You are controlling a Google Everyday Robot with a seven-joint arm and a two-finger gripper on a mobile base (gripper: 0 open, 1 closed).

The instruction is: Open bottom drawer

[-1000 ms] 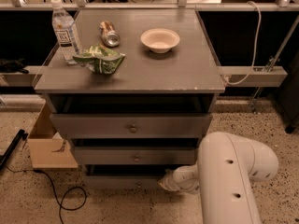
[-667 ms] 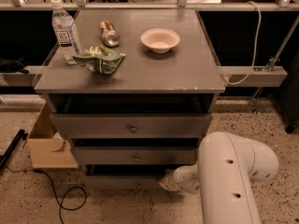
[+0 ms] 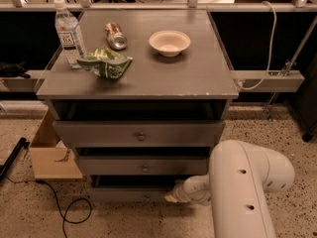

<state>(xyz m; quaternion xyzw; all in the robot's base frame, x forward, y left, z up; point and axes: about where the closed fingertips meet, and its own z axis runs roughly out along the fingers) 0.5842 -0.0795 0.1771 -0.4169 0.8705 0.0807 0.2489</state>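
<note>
The gripper (image 3: 172, 198) sits low against the right part of the bottom drawer (image 3: 124, 194) front, presumably placed to pull it. Whether it grips anything cannot be told.

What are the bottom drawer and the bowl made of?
Bottom drawer: probably painted wood, flat matte grey, no gleam. Bowl: perhaps paper pulp or plastic, dull cream, thin rim. The pincer, at that drawer's right end, looks like smooth pale plastic.
</note>
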